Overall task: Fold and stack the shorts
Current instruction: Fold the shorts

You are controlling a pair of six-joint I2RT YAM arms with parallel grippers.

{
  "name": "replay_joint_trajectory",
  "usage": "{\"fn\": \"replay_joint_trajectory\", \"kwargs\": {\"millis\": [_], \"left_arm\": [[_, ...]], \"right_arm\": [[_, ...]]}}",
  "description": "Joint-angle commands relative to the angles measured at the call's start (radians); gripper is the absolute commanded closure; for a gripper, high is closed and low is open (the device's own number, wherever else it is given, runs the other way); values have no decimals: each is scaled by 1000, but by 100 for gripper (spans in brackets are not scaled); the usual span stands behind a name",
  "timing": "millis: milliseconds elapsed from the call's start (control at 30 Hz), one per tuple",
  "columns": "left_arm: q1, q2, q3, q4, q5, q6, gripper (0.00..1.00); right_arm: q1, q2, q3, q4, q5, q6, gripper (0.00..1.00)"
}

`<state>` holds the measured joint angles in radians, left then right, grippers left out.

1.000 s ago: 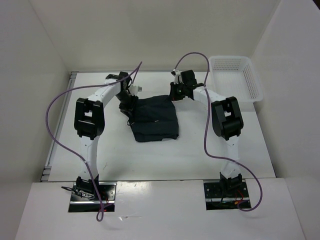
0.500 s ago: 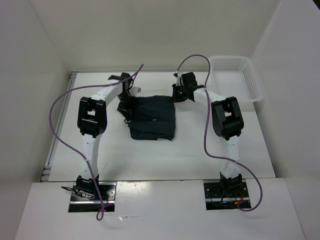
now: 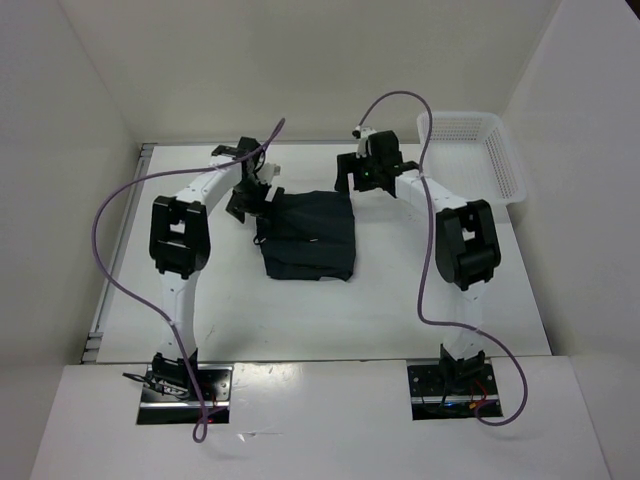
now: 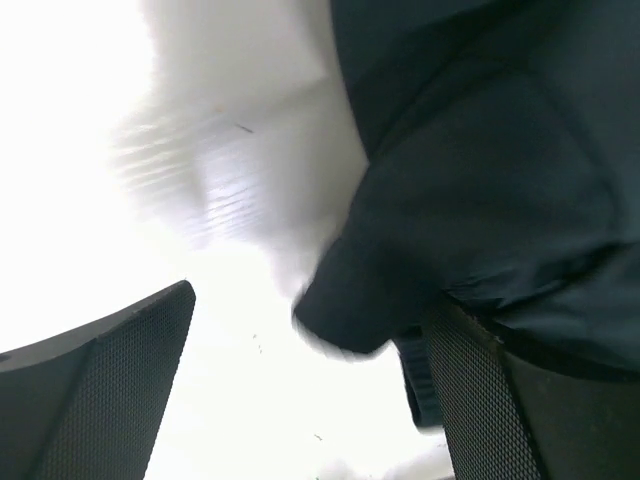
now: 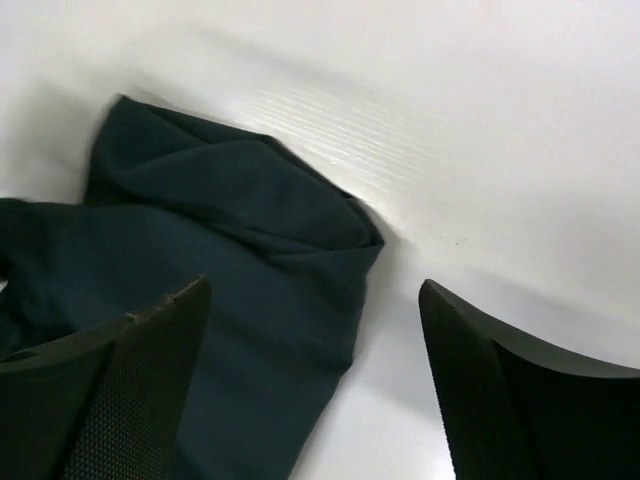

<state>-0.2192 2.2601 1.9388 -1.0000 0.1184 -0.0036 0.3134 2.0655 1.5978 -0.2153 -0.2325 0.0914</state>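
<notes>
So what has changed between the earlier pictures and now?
The left gripper and the right gripper both opened their jaws and let go of the shorts. The right one also lifted slightly away from the cloth. The folded shorts and the basket stayed in place.

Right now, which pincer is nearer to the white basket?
Right. The right pincer is above the shorts' far right corner, left of the basket; the left pincer is farther, at their far left corner.

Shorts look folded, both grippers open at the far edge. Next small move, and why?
Probably lift both arms straight up. The left gripper and right gripper stand open at the far corners of the shorts; sideways motion could drag the fold open.
</notes>
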Motion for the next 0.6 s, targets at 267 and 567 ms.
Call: {"fn": "replay_joint_trajectory", "kwargs": {"millis": [267, 567], "left_arm": [[154, -486, -87, 279, -2, 4, 0], [440, -769, -394, 392, 65, 4, 0]], "right_arm": [[-7, -439, -13, -110, 137, -240, 2], [-81, -780, -257, -10, 444, -369, 2]]}}
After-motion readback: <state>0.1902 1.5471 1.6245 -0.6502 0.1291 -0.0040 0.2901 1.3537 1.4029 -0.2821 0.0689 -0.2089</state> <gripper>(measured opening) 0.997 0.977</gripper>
